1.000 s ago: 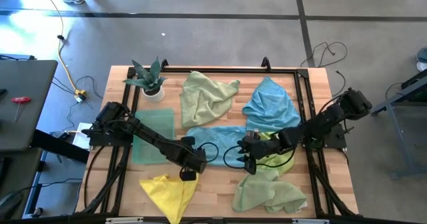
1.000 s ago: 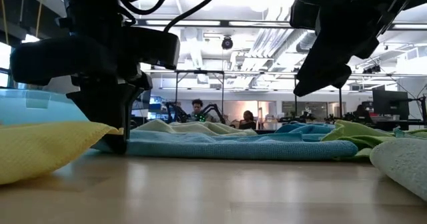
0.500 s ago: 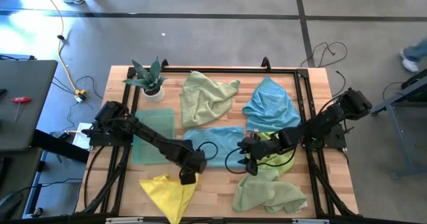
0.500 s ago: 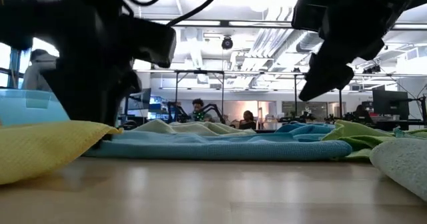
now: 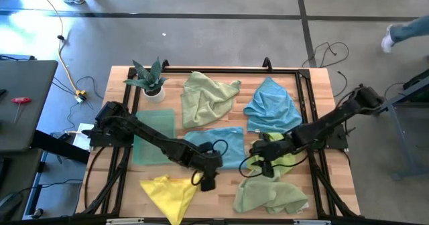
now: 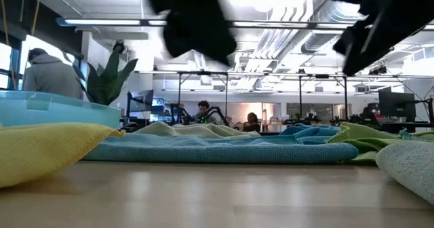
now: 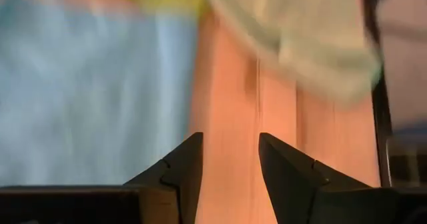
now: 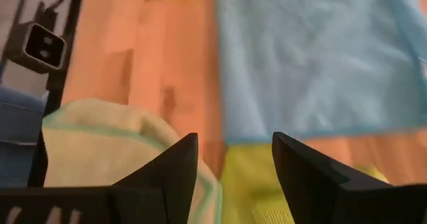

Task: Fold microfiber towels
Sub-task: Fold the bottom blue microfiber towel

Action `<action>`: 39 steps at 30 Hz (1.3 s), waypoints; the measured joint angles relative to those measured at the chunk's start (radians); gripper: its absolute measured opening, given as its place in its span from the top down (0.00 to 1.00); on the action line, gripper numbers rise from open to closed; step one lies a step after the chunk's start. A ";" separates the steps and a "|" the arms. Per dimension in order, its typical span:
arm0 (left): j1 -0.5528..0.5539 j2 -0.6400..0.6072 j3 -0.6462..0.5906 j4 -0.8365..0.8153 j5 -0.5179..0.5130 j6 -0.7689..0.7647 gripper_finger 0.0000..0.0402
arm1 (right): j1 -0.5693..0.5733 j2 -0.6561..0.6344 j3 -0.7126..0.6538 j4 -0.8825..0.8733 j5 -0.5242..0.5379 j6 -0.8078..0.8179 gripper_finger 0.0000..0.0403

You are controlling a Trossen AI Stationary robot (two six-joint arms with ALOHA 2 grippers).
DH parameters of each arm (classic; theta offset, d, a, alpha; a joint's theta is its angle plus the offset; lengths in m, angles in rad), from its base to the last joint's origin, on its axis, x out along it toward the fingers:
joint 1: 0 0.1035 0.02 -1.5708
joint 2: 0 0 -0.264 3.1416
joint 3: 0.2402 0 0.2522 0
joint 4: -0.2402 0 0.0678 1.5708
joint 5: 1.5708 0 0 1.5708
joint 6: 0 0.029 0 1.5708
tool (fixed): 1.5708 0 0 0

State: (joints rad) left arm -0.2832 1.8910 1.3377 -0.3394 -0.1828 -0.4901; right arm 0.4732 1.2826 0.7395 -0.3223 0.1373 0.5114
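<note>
A sky-blue towel (image 5: 218, 146) lies spread flat mid-table, its near edge showing in the low view (image 6: 224, 151). My left gripper (image 5: 209, 181) hangs open above bare wood just off the towel's near edge, nothing between its fingers (image 7: 230, 159). My right gripper (image 5: 257, 167) hangs open off the towel's near right corner, over a bright yellow-green towel (image 8: 257, 197). Both are lifted clear of the table (image 6: 193, 24). A yellow towel (image 5: 167, 191) and a pale green one (image 5: 268, 195) lie crumpled near the front edge.
A translucent teal bin stands at the left. A crumpled pale green towel (image 5: 208, 98) and a blue one (image 5: 271, 108) lie at the far side. A potted plant (image 5: 151, 81) stands at the far left corner. Bare wood (image 5: 218, 198) shows between the front towels.
My left gripper has risen from the table at the blue towel's near left corner and gone toward the table's right and near edge, tipping up. My right gripper has lifted and drawn a little toward the right edge. The blue towel stays flat.
</note>
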 joint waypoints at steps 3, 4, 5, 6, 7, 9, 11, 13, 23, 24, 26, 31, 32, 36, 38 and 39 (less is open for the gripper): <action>0.021 0.037 -0.001 0.108 -0.067 0.042 0.68 | 0.028 -0.058 0.000 -0.087 0.061 0.073 0.54; 0.028 0.052 -0.001 0.149 -0.066 0.050 0.68 | 0.038 -0.072 0.000 -0.097 0.078 0.090 0.54; 0.035 0.065 -0.001 0.180 -0.059 0.060 0.69 | 0.049 -0.082 0.000 -0.105 0.097 0.100 0.54; 0.039 0.080 -0.001 0.216 -0.055 0.076 0.69 | 0.059 -0.089 0.000 -0.113 0.110 0.109 0.54; 0.043 0.096 0.000 0.263 -0.052 0.098 0.69 | 0.067 -0.093 0.000 -0.114 0.123 0.113 0.54; 0.046 0.126 0.000 0.322 -0.054 0.147 0.70 | 0.082 -0.095 0.000 -0.115 0.146 0.118 0.54; 0.047 0.155 0.000 0.379 -0.058 0.189 0.70 | 0.087 -0.094 0.000 -0.116 0.151 0.122 0.54; 0.052 0.177 0.000 0.415 -0.059 0.219 0.70 | 0.090 -0.093 0.000 -0.120 0.152 0.141 0.54; 0.055 0.294 0.000 0.600 -0.009 0.306 0.61 | 0.088 -0.093 0.000 -0.146 0.188 0.168 0.54; 0.056 0.296 -0.001 0.586 -0.018 0.297 0.60 | 0.088 -0.093 0.000 -0.145 0.189 0.163 0.54; 0.059 0.297 -0.001 0.579 -0.035 0.284 0.56 | 0.088 -0.093 0.000 -0.144 0.188 0.163 0.54; 0.058 0.297 -0.001 0.618 -0.063 0.304 0.48 | 0.088 -0.093 0.000 -0.144 0.167 0.163 0.54; 0.058 0.296 -0.001 0.633 -0.054 0.308 0.46 | 0.088 -0.093 0.000 -0.144 0.166 0.162 0.54; 0.054 0.296 -0.001 0.630 -0.028 0.352 0.41 | 0.088 -0.093 0.000 -0.144 0.165 0.162 0.54; 0.051 0.296 -0.001 0.631 -0.044 0.402 0.40 | 0.088 -0.093 0.000 -0.144 0.164 0.162 0.54; 0.050 0.296 -0.001 0.632 -0.056 0.417 0.40 | 0.088 -0.093 0.000 -0.144 0.162 0.162 0.54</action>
State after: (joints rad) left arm -0.2336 2.1868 1.3369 0.2924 -0.2387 -0.0726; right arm 0.5610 1.1892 0.7395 -0.4660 0.2991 0.6737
